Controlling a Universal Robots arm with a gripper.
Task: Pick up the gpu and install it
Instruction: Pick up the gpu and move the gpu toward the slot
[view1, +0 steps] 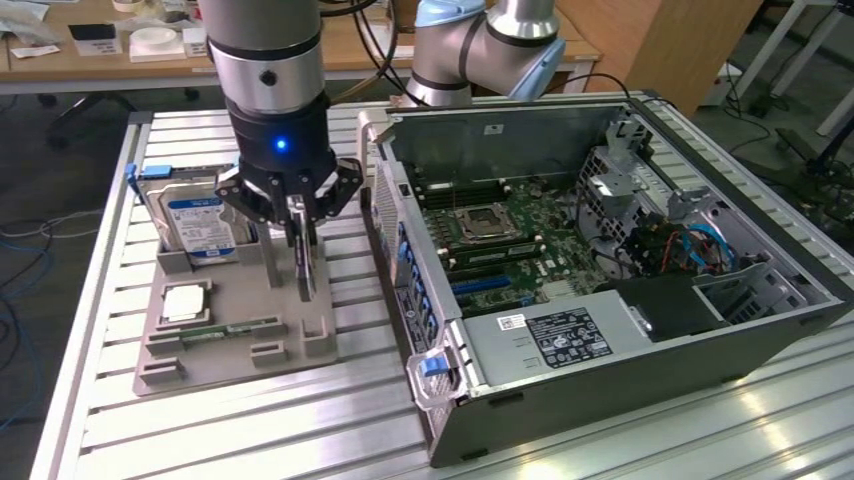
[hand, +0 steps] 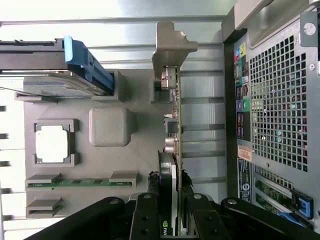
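A grey holder (view1: 227, 362) sits on the slotted aluminium table (view1: 267, 435), carrying an upright hard drive (view1: 200, 215), a processor (view1: 184, 302) and a memory stick (view1: 220, 330). Just beside it lies an open computer case (view1: 641, 385), its motherboard (view1: 521, 225) and power supply (view1: 567, 335) exposed.

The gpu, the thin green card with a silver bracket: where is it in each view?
Exterior view: thin green gpu card stands on edge in the grey tray, between the jaws.
Wrist view: edge-on between the tray's square block and the black computer case's perforated panel.
Shared landmark: silver hard drive with blue clip.
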